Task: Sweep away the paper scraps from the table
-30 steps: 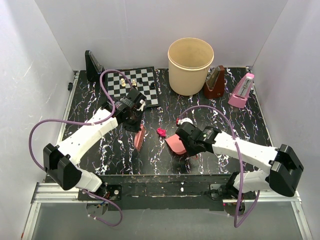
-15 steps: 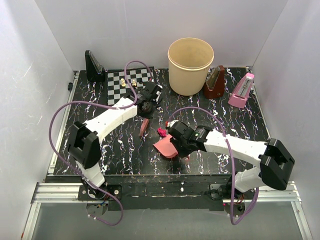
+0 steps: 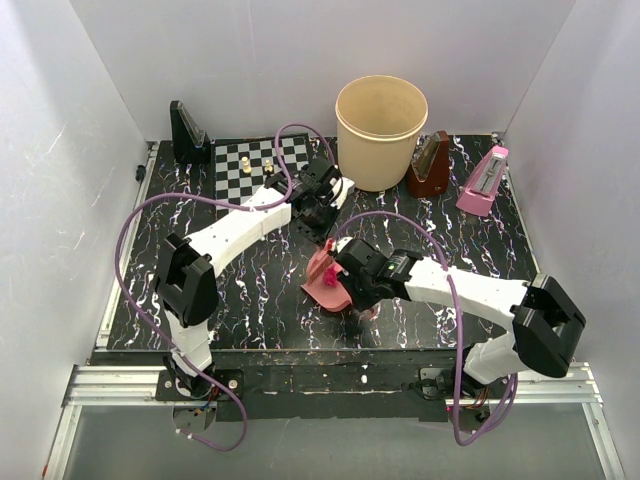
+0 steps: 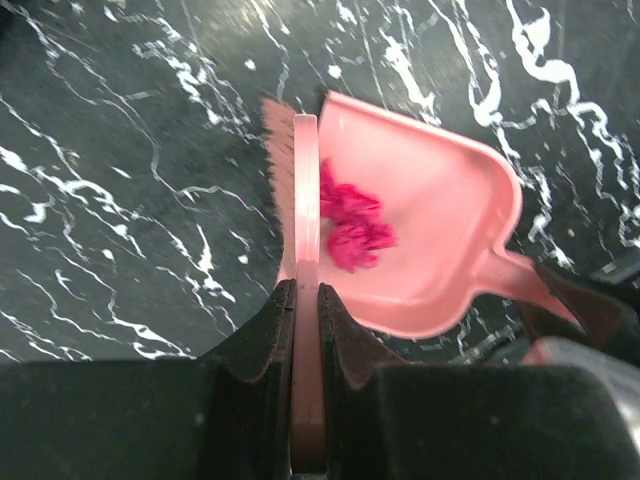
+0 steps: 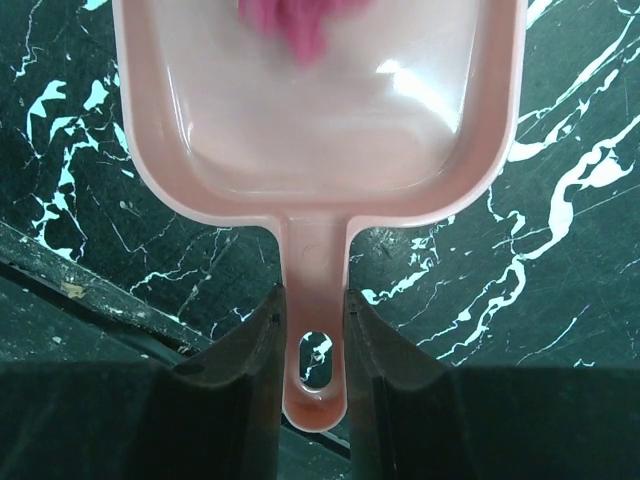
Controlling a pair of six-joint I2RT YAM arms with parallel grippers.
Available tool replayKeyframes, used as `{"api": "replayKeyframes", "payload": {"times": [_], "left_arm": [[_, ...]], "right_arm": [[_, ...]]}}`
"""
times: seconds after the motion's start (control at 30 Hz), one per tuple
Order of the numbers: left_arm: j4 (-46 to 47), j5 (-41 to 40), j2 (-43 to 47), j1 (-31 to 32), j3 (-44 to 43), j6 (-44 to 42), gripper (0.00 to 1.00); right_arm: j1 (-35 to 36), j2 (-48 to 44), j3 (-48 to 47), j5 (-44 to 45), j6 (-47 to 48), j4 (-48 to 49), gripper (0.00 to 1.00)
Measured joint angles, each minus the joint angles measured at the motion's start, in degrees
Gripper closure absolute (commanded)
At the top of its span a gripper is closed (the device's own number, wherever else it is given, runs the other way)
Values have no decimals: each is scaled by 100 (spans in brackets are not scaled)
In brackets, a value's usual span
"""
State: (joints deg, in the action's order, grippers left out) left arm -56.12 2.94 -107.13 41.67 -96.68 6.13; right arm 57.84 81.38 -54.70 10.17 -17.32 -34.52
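Above the table (image 3: 500,240), left hand (image 4: 307,290) holds brush (image 4: 303,190) against right hand's (image 5: 315,300) dustpan (image 4: 440,230).

light: bright, even | shadows: soft | glare: dustpan (image 5: 320,140) floor | blur: paper scraps (image 5: 300,25), right wrist view

Bucket (image 3: 381,130), chessboard (image 3: 250,165) and 2 metronomes (image 3: 432,165) crowd the far edge; the table (image 3: 500,240) lies open at right.

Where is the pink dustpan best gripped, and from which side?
The dustpan is best held by its narrow handle, approached from the end opposite its open mouth; the tray looks too wide for fingers. The right gripper clamps the handle's edges that way.
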Motion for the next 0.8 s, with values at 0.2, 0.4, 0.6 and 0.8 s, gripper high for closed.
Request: {"api": "replayKeyframes", "payload": {"times": [0.2, 0.4, 0.6, 0.8], "left_arm": [[-522, 299, 258, 17, -2, 170, 100], [-1110, -748, 570, 52, -149, 452, 100], [-1113, -1803, 1373, 46, 302, 678, 100], [-1025, -2758, 2594, -186, 1207, 914, 100]], "right_arm": [[-11, -151, 199, 22, 81, 155, 99], [-9, -448, 483, 125, 70, 317, 99], [-9, -1596, 1058, 133, 2, 625, 99], [-11, -2260, 1071, 192, -11, 667, 99]]}}
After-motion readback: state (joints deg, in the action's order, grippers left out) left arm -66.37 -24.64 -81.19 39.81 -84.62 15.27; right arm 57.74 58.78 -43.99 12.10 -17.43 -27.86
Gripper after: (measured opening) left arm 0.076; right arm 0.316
